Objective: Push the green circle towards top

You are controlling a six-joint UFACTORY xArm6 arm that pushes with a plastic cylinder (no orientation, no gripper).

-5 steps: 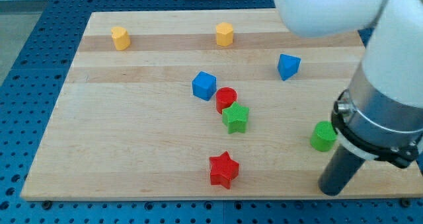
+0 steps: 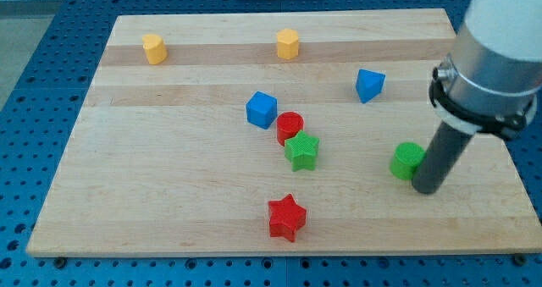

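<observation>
The green circle [image 2: 407, 161] sat at the right of the wooden board [image 2: 169, 194], about halfway up. My tip [image 2: 424, 188] stood against its lower right side; the arm carried a plain rod, so no fingers existed to open or close. Left of the circle, the green star [image 2: 301, 151] touched the red circle [image 2: 290, 128], with a blue cube [image 2: 262, 109] beside them. A red star [image 2: 286, 217] lay lower down. A blue block [image 2: 369, 85] and two yellow blocks [image 2: 153, 48] [image 2: 288, 44] occupied the top.

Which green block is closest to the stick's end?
The green circle, at the view's right, sits right beside my tip. The green star is farther off, mid-board, touching the red circle.
</observation>
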